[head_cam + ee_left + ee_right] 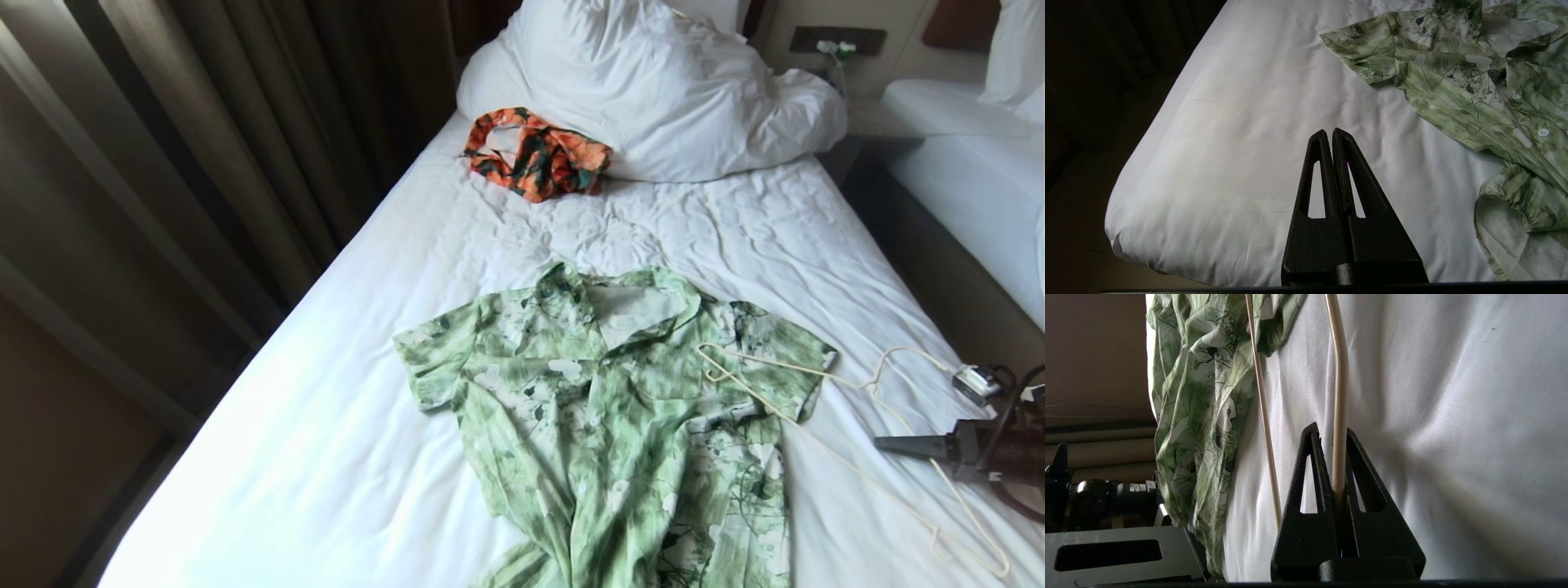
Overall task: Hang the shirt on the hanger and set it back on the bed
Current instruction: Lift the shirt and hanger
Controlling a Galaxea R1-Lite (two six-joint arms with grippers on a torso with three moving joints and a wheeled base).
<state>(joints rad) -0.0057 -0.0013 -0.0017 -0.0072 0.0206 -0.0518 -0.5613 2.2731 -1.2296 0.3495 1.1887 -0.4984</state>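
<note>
Landmark: the shirt, lying flat and face-up on the bed, collar toward the pillows, hem running off the near edge of the head view.

Surroundings: a crumpled orange-and-teal garment lies beyond the shirt's collar, touching the white pillow. Dark curtains hang along the bed's edge on the shirt's left-sleeve side of the head view. A second white bed stands across a dark gap on the other side; a wall plate with a plug sits above that gap. Nothing lies on top of the shirt except one end of the hanger.

Writing: none legible. White lettering on the dark arm segment in the right wrist view is too small to read.

The hanger lies flat; one shoulder end overlaps the shirt's sleeve nearest the second bed, the hook points away from the shirt, and the far shoulder end rests on bare sheet toward the near edge.

Right gripper: low over the sheet, beside the shirt on the hanger side, reaching in roughly level toward it. Jaws closed down on the hanger's cream wire, which passes between them.

Left gripper: parked above bare sheet, off the shirt's opposite sleeve. Jaws pressed together, nothing between them.
</note>
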